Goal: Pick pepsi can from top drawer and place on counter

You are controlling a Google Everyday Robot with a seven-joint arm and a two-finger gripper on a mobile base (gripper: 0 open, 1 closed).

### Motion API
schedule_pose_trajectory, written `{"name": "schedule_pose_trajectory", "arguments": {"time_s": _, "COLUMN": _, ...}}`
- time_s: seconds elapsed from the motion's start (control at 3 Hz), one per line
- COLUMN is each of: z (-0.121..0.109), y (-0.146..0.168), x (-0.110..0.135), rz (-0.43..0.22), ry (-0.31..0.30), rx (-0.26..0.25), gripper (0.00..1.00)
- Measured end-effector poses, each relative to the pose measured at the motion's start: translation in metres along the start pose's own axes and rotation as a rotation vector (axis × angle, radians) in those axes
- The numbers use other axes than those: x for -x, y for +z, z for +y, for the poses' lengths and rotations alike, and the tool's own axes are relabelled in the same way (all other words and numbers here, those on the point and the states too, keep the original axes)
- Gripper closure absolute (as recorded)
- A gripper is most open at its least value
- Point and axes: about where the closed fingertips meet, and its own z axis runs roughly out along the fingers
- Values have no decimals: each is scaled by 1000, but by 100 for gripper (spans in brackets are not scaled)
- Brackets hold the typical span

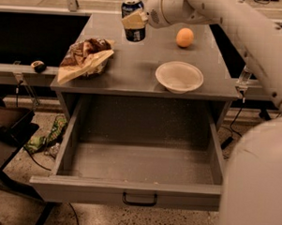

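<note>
The pepsi can [134, 19], dark blue with a silver top, is upright over the far middle of the counter [133, 69]; I cannot tell whether its base touches the surface. My gripper [135, 20] reaches in from the right on the white arm and is shut on the can, a pale finger [133, 21] across its front. The top drawer [141, 163] is pulled fully out below the counter and its inside is bare; its black handle [139, 200] is at the front centre.
On the counter lie a crumpled chip bag [84, 58] at the left, a white bowl [179, 76] at the right front and an orange [184, 37] at the right back. My arm's white body [257, 180] fills the lower right. Cables and litter lie on the floor at left.
</note>
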Motion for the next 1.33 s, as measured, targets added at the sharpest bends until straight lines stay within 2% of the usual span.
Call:
{"name": "schedule_pose_trajectory", "arguments": {"time_s": 0.33, "z": -25, "y": 21, "x": -9, "rz": -11, "ry": 40, "rx": -27, "gripper": 100}}
{"name": "schedule_pose_trajectory", "arguments": {"time_s": 0.67, "z": -42, "y": 41, "x": -27, "rz": 25, "ry": 71, "rx": -67, "gripper": 100}}
{"name": "schedule_pose_trajectory", "arguments": {"time_s": 1.0, "z": -54, "y": 48, "x": -45, "rz": 54, "ry": 109, "rx": -123, "gripper": 100}}
{"name": "schedule_pose_trajectory", "arguments": {"time_s": 1.33, "z": -58, "y": 54, "x": -71, "rz": 52, "ry": 172, "rx": -165, "gripper": 100}}
